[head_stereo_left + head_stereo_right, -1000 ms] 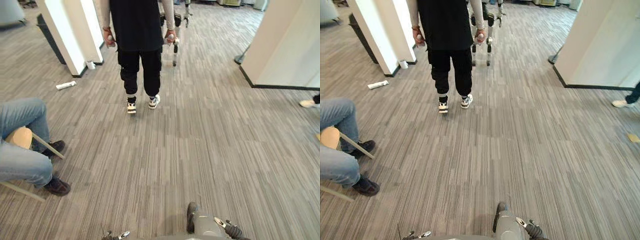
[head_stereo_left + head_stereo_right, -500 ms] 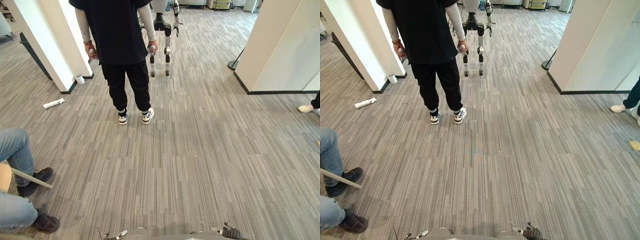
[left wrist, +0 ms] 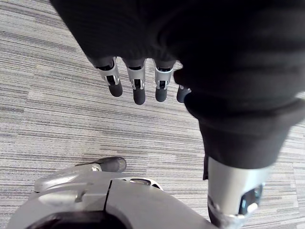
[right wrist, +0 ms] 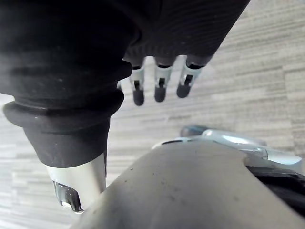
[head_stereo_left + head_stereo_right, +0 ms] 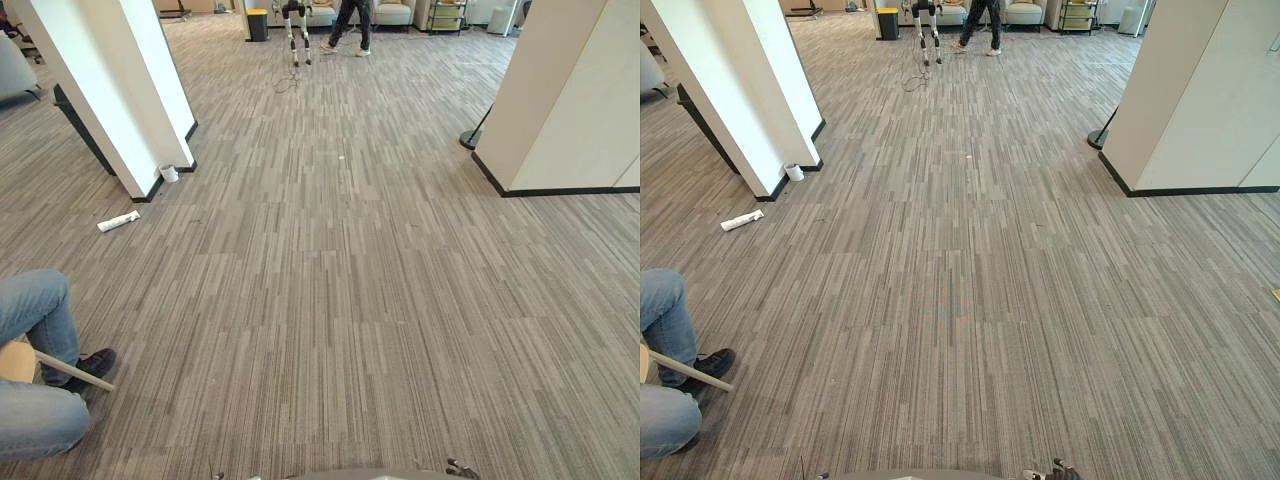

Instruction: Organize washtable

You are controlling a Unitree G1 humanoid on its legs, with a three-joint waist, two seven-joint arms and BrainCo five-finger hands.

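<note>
Grey carpet (image 5: 350, 300) lies below relaxed left hand (image 3: 138, 89) and right hand (image 4: 160, 87).

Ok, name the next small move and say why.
Probably a step forward: ahead lies open carpet, the left hand and right hand hang straight-fingered and empty, and a seated person's legs sit at the left, so keep slightly right.
</note>
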